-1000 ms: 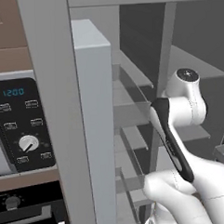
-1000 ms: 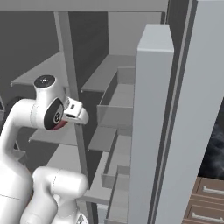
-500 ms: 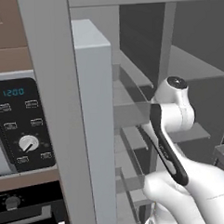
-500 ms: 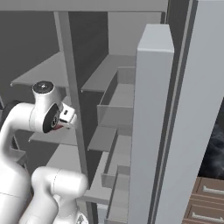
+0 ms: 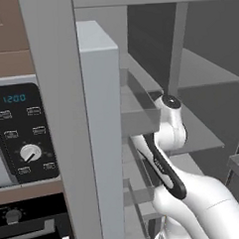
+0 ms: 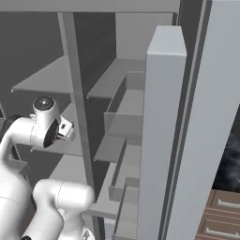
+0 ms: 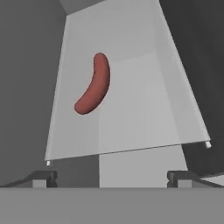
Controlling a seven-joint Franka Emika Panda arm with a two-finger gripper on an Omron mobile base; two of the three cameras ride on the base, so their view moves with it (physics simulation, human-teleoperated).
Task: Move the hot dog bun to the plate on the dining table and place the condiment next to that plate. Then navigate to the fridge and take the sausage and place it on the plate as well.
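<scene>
Stage: sausage fetch, fridge [image 5: 103, 142] reached.
Sausage [image 7: 93, 84]: lying ungrasped on shelf [image 7: 144, 109].
Claw [image 7: 112, 177]: spread wide, empty.
Left: grasp, carry to plate.

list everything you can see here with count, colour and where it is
sausage: one, reddish brown, lying alone on a pale fridge shelf ahead of the claw
fridge shelves: several, grey, stacked inside the open fridge
fridge doors: two, light grey, swung open, bins on their inner sides
oven panel: one, black, dial and blue clock, left of the fridge
wooden drawers: brown, lower right of the right base view
claw: one, dark tips, open, holding nothing
arm: one, white, reaching into the fridge
</scene>
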